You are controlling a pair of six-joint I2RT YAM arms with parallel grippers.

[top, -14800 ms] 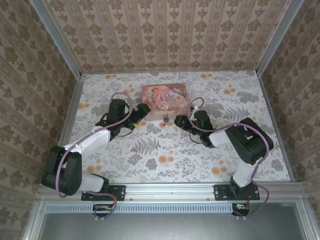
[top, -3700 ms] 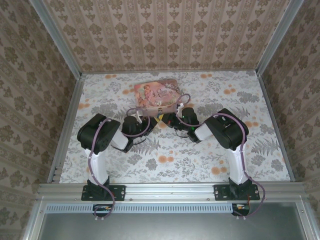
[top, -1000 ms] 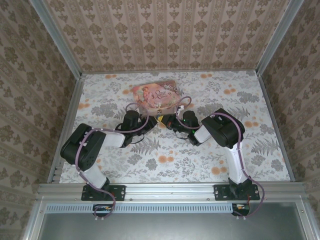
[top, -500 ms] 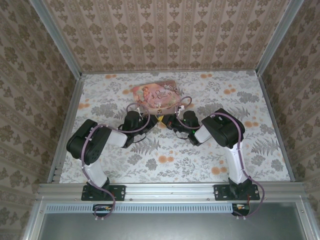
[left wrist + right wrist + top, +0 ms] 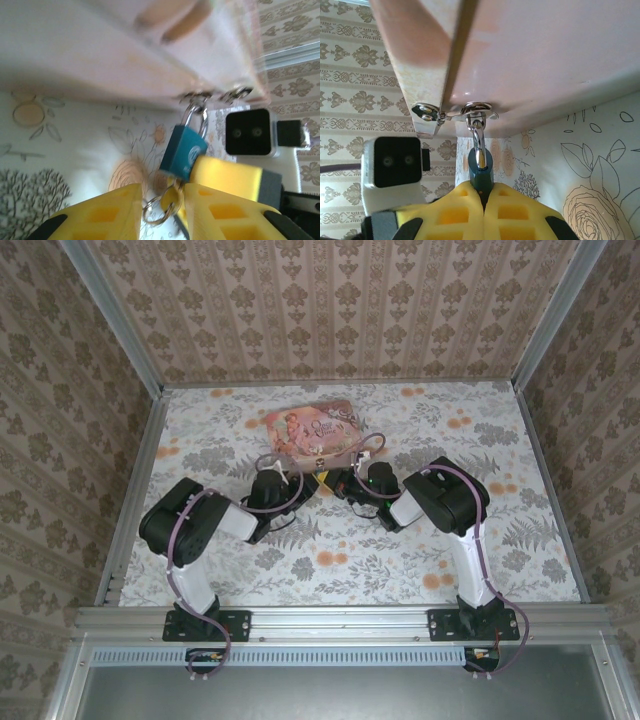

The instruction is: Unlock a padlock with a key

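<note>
The teal padlock (image 5: pixel 182 152) hangs by its silver shackle from the hasp of the pink tin (image 5: pixel 310 430), just off the tin's near edge. My right gripper (image 5: pixel 482 194) is shut on the padlock's body (image 5: pixel 481 172), and its yellow finger (image 5: pixel 225 177) shows against the lock. The small key (image 5: pixel 172 196) with its wire ring (image 5: pixel 159 210) sticks out of the padlock's underside. My left gripper (image 5: pixel 163 212) stands open with one finger on each side of the key and ring, and a gap shows on the ring side. In the top view both grippers meet at the lock (image 5: pixel 322 478).
The tin's pink front side looms close before both wrists. The floral tabletop (image 5: pixel 330 560) stretches around the arms, walled by patterned panels and a metal frame (image 5: pixel 140 470). The right wrist's camera block (image 5: pixel 397 167) sits just behind the padlock.
In the last second the left arm's elbow has swung right while both grippers stayed at the padlock. Since 14.8 s ago both arms closed in and the tin shifted left and turned.
</note>
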